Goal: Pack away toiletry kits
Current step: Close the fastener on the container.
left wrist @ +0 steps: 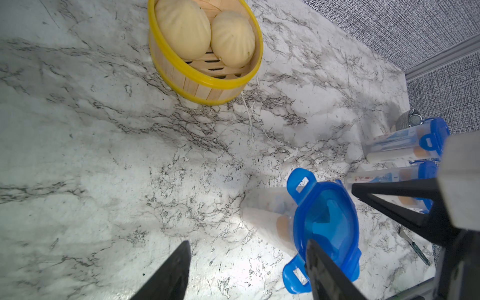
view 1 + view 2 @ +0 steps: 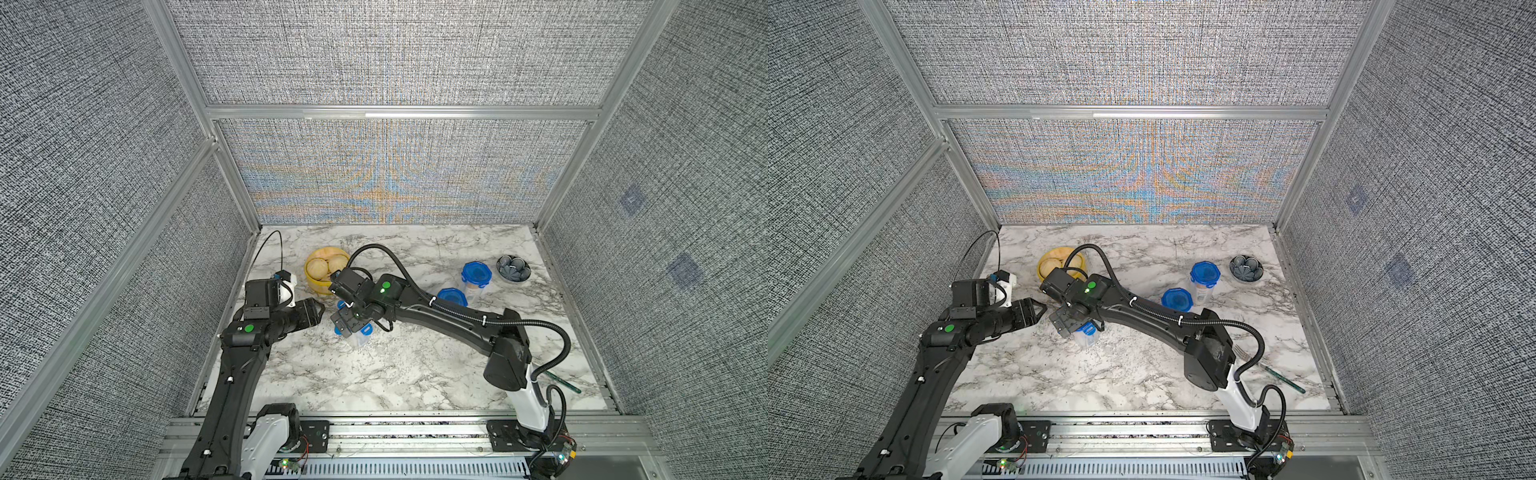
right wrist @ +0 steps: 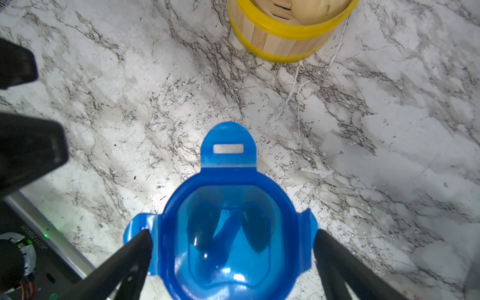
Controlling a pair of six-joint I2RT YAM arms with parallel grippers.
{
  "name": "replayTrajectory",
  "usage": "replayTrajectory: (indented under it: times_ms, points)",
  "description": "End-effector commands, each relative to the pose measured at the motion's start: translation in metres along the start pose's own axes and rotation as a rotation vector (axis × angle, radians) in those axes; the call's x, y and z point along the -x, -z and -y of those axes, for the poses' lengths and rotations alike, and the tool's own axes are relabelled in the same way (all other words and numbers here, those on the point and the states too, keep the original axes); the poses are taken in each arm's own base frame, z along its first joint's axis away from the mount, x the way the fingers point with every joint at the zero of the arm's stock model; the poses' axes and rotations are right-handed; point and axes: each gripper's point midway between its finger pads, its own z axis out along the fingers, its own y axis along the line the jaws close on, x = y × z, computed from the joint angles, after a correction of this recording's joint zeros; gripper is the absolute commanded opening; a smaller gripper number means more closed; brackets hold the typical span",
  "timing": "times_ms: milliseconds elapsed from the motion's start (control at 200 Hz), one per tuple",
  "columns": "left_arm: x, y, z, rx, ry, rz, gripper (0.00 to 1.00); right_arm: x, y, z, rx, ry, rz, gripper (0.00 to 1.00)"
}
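Note:
A clear jar stands on the marble with a blue lid resting on it; the toiletry kits' pieces show dimly inside. Two of the lid's tabs stick outward. My right gripper hangs straight over this lid, open, one finger at each side tab. It is visible in both top views. My left gripper is open and empty just left of that jar, apart from it. Two more jars with blue lids on stand behind the right arm.
A yellow steamer with buns sits behind both grippers. A dark patterned bowl is at the back right. A fork with a green handle lies near the right arm's base. Fabric walls enclose three sides of the table.

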Motion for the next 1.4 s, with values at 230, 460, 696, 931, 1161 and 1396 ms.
replayTrajectory:
  times_ms: [230,460,696,931,1161,1396]
  points:
    - [0.005,0.0,0.002,-0.015,-0.009,0.023,0.69,0.006,0.007,-0.006,0.037,-0.03,0.025,0.99]
    - [0.005,0.0,0.003,-0.018,-0.01,0.022,0.69,0.0,-0.003,-0.012,0.067,-0.046,-0.001,0.99]
    - [0.005,0.001,0.003,-0.019,-0.01,0.026,0.69,-0.013,-0.018,-0.007,0.024,-0.04,-0.046,0.99]
    - [0.005,0.001,0.003,-0.021,-0.011,0.027,0.69,-0.023,-0.027,-0.004,0.005,-0.039,-0.084,0.99]
    - [0.005,0.001,0.003,-0.02,-0.011,0.025,0.69,-0.027,-0.028,-0.003,0.008,-0.038,-0.095,0.85]
    - [0.004,0.001,0.001,-0.012,-0.013,0.025,0.69,-0.024,-0.022,-0.003,0.023,-0.045,-0.074,0.77]
